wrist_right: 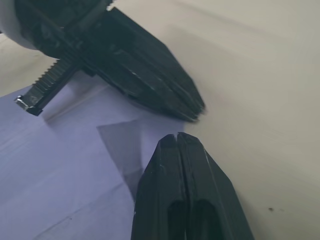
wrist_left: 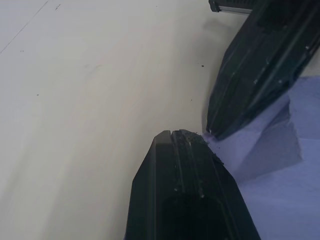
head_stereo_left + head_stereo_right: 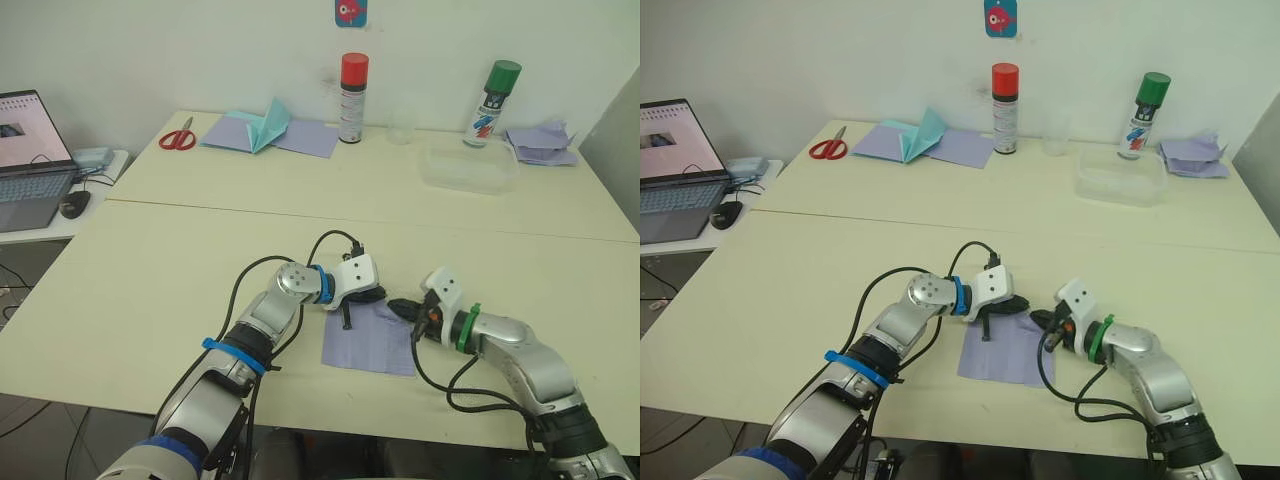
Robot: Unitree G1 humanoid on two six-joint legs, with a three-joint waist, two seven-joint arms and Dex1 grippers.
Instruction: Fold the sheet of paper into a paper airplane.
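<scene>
Left eye view: left pincer (image 3: 372, 297) and right pincer (image 3: 400, 306), each with fingers pressed together, meet tip to tip at the far right corner of the sheet of paper (image 3: 368, 340), where a small triangular flap (image 1: 131, 142) is folded over. It lies flat on the counter, some way in from the near edge.
</scene>
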